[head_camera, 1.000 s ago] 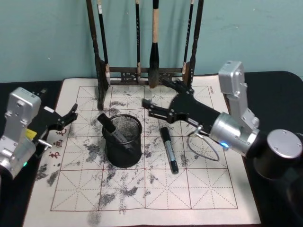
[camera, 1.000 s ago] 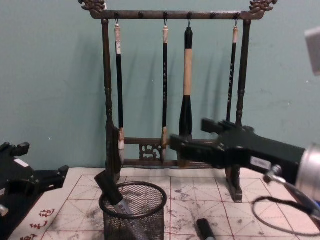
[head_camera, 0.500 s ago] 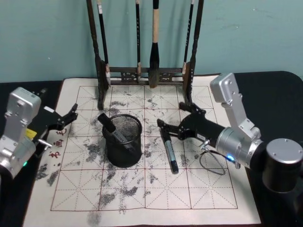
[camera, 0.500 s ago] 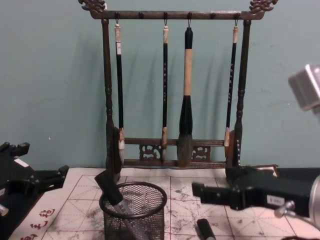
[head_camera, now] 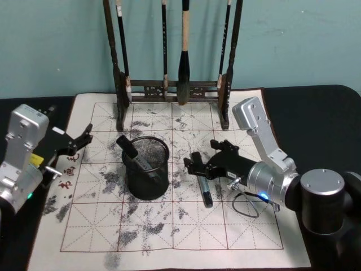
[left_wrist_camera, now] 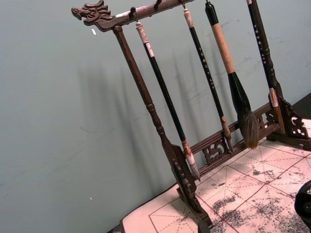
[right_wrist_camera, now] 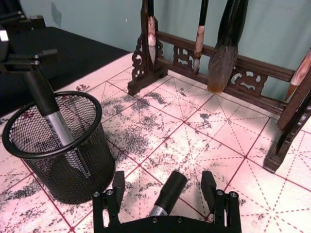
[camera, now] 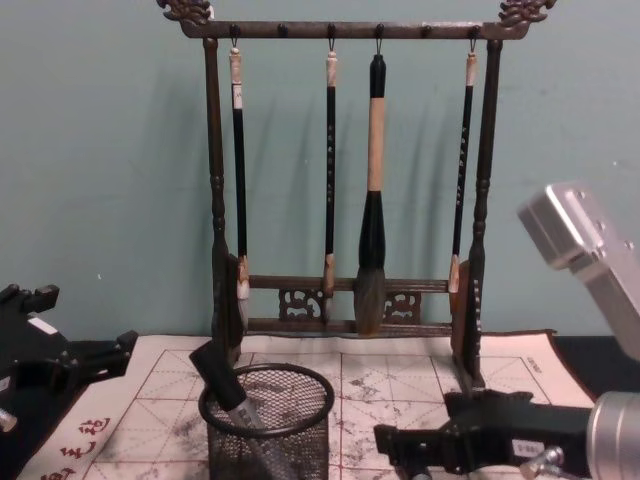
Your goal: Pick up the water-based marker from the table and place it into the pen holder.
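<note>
Marker: black cylindrical water-based marker (head_camera: 204, 186) lying flat on the ink-splotched gridded paper mat (head_camera: 141, 231), near the holder at its 3 o'clock, not touching it.
Long axis: roughly 11 to 5 in the head view, cap end at 11.
Right claw: right gripper (head_camera: 201, 158) is spread wide and down low, one finger on each side of the cap end (right_wrist_camera: 166, 191). Nothing pinched yet.
Holder: black wire-mesh cylindrical pen holder (head_camera: 145, 183) at 9 o'clock from the claw. Another marker (head_camera: 132, 153) already leans inside.
Left arm: left gripper (head_camera: 84, 137) parked out at 9 o'clock of the holder, way farther from the marker.
Next, I'd guess: close, lift, swing toward 9.
</note>
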